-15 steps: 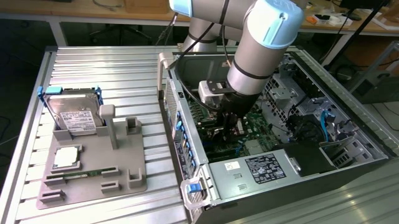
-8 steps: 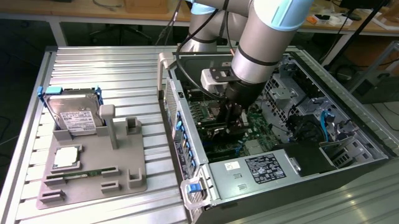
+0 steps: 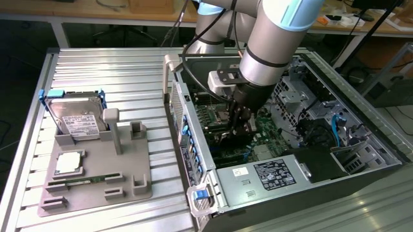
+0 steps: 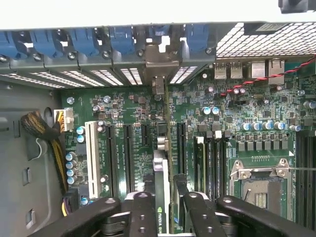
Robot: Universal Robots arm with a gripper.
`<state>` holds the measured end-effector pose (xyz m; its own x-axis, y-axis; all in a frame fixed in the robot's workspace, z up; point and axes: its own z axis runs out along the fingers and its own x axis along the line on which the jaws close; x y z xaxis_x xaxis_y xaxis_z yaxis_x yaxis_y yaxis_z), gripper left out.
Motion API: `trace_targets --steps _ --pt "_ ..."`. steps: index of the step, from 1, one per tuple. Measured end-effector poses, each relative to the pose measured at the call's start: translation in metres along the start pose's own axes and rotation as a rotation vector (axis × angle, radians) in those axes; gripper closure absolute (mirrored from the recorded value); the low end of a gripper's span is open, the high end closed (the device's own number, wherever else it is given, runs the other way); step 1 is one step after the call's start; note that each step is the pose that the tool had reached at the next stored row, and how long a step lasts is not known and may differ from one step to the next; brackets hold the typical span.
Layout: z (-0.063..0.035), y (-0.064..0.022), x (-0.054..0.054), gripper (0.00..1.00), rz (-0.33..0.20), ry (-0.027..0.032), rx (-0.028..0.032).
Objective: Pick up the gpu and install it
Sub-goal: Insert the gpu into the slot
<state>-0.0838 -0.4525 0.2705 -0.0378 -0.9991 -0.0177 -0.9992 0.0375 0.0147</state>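
Note:
My gripper (image 3: 240,126) is down inside the open computer case (image 3: 361,145), over the green motherboard (image 4: 123,106). It is closing on the gpu (image 4: 161,170), which I see edge-on in the wrist view as a thin dark card with a green label, standing between the two black fingers (image 4: 142,205). The card runs toward the case's rear bracket openings (image 4: 158,74) and lies in line with the black expansion slots (image 4: 127,148). In the exterior view the gpu (image 3: 232,141) shows as a dark shape under the gripper. Whether its edge sits in a slot is hidden.
A grey fixture (image 3: 125,179) on the exterior view's left holds the silver hard drive (image 3: 77,118), a processor chip (image 3: 68,163) and a green memory stick (image 3: 87,180). The power supply (image 3: 268,175) and a drive cage (image 3: 300,92) stand clear of the gripper inside the case. A cable bundle (image 4: 42,129) lies beside the slots.

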Motion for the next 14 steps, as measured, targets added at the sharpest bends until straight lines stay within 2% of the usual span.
trace_targets --steps 2,10,11,12,13,14 --pt "0.0001 0.0000 -0.0001 0.74 0.000 -0.0020 -0.0006" --pt "0.0002 -0.0001 -0.0001 0.74 0.000 -0.0027 -0.0006" --pt "0.0003 0.0000 -0.0001 0.73 0.000 -0.0029 -0.0006" --pt "0.0003 -0.0001 -0.0001 0.67 0.000 -0.0026 -0.0006" --pt "0.0003 0.0000 -0.0001 0.67 0.000 -0.0026 -0.0006" --pt "0.0002 0.0000 -0.0001 0.61 0.000 -0.0025 -0.0006"
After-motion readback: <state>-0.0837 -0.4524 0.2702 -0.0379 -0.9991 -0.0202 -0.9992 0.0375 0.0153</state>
